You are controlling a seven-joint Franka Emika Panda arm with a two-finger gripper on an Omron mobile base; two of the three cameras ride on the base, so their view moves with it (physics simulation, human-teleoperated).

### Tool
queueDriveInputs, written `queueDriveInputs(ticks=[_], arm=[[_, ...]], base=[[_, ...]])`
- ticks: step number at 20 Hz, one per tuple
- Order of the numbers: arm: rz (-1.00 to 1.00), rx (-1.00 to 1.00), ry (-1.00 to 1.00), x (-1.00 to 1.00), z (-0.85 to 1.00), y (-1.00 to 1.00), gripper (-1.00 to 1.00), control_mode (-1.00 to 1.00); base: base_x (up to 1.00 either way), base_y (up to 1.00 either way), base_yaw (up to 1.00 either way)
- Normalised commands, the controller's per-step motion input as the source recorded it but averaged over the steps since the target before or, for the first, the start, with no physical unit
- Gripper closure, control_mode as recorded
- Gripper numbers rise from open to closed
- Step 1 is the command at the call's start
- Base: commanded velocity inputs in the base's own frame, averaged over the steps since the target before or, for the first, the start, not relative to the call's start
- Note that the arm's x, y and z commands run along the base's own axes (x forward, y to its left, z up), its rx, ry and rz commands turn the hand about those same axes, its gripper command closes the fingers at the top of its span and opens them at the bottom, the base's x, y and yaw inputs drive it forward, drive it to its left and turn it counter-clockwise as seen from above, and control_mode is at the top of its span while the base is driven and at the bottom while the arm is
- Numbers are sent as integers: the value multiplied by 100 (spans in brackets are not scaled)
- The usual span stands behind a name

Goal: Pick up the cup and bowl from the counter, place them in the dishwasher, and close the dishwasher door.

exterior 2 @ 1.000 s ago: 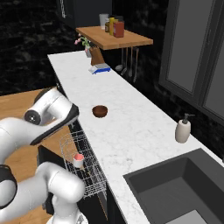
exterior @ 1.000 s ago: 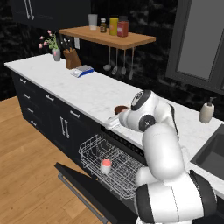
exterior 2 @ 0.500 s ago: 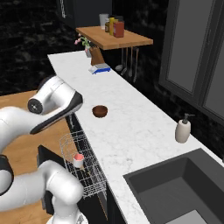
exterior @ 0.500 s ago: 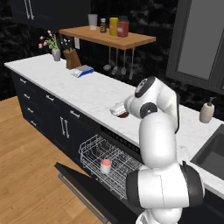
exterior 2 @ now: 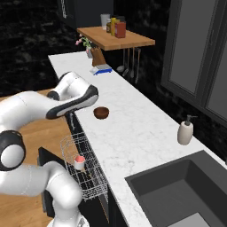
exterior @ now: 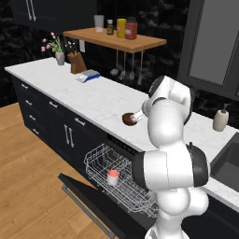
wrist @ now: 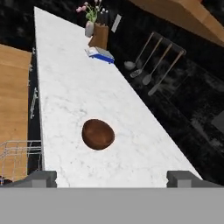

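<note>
The dark-brown bowl sits upright on the white marble counter, near its front edge. My gripper hovers above the counter just short of the bowl, open, with nothing between its fingertips. The white cup with its red top stands in the wire rack of the dishwasher. The rack is pulled out over the dishwasher door, which lies folded down and open.
A soap bottle stands by the sink on the right. Further left along the counter lie a blue object, a knife block and a flower vase. Utensils hang under a wooden shelf.
The arm has shifted a little at the counter, keeping the hand close to the bowl. The cup stays in the rack and the jaws stay open.
</note>
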Motion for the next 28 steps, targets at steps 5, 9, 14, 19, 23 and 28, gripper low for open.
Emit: queueDriveInputs(ticks=[5,9,14,19,23,28], arm=[[2,11,85,26,93,-1,-100,-100],[-1,20,65,30,100,0,-100,-100],[1,3,36,12,100,0,-100,-100],[14,-12,4,23,100,1,-100,-100],[31,-33,-39,18,100,3,-100,-100],[40,-44,-52,1,95,0,-100,-100]], base=[[0,0,0],[0,0,0],[0,0,0],[0,0,0],[0,0,0],[0,0,0]])
